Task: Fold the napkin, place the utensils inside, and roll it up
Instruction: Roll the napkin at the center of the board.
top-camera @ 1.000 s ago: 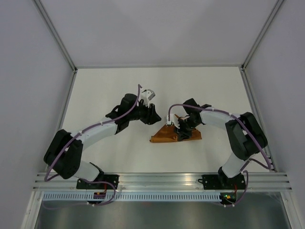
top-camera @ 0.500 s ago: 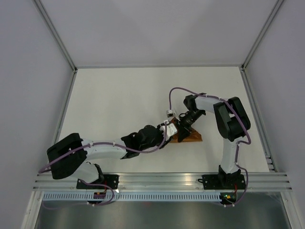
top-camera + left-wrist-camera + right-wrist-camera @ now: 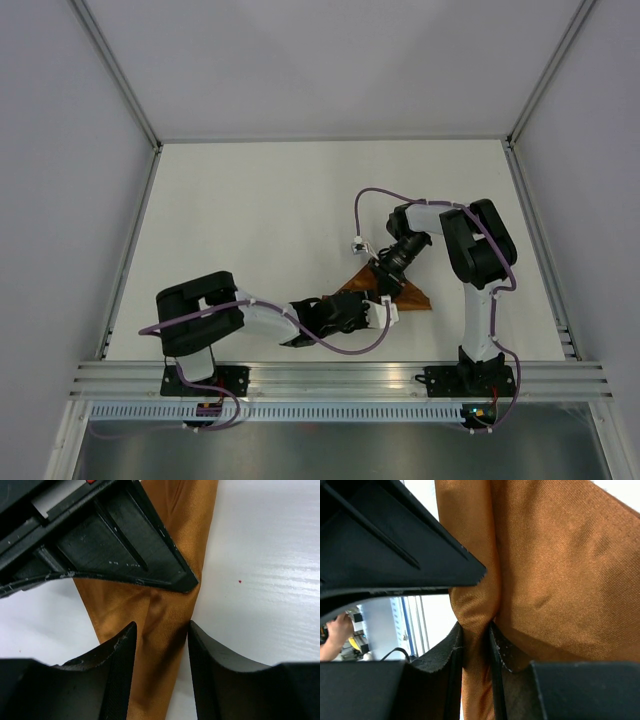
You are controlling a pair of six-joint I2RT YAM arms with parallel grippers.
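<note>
- Seen from above, the two arms cross over the napkin [image 3: 412, 298]. Only its right corner and a broad part of its left side show, and both hands are hard to make out there.
- Whatever sits inside the folds is hidden in every view.
- In the left wrist view, a black wedge-shaped part [image 3: 115, 545], cut off by the top edge, covers the far stretch of cloth. I cannot tell what it belongs to.
- The napkin lies on the white surface [image 3: 250, 220], towards the near edge and right of the middle.
- The left hand [image 3: 162, 667] is low at the napkin's near left side. Its fingers stand apart, astride a narrow strip of cloth that runs between them and under the finger on the left of that view.
- The right hand [image 3: 474, 650] reaches over the napkin from the far side to its near edge. Its fingers are almost together, clamped on a raised ridge of cloth.
- The cloth is plain orange-brown with a slight sheen, gathered into a small pointed shape with long creases.
</note>
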